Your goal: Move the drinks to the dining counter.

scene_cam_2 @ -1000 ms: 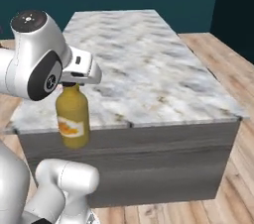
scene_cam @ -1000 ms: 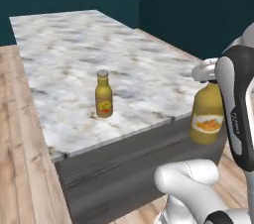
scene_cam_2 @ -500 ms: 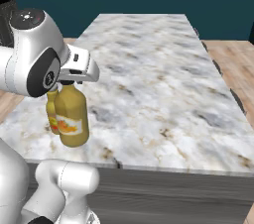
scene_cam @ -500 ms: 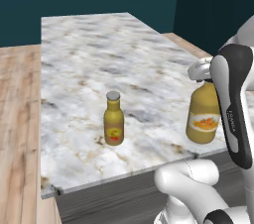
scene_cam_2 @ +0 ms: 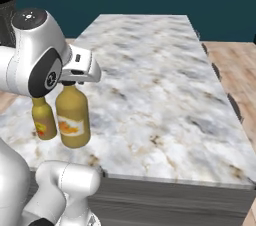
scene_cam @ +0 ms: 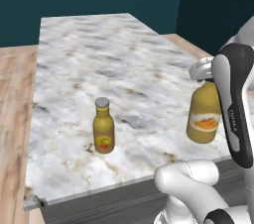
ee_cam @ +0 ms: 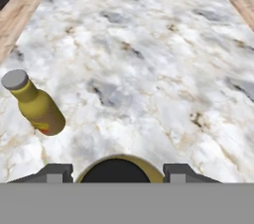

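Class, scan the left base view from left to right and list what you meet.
Wooden floor → dining counter → tall amber bottle with grey cap → squat amber jug, hanging from the gripper → the arm's dark link.

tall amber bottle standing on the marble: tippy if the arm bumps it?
Probably. The tall amber bottle is narrow-based and upright with a slim neck, so a high nudge would likely topple it. On its side, its round body could roll across the smooth dining counter. It looks rigid, maybe slick.

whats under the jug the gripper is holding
Veined marble of the dining counter lies below the squat amber jug, held at its neck by the gripper. The spot directly beneath its base is hidden.
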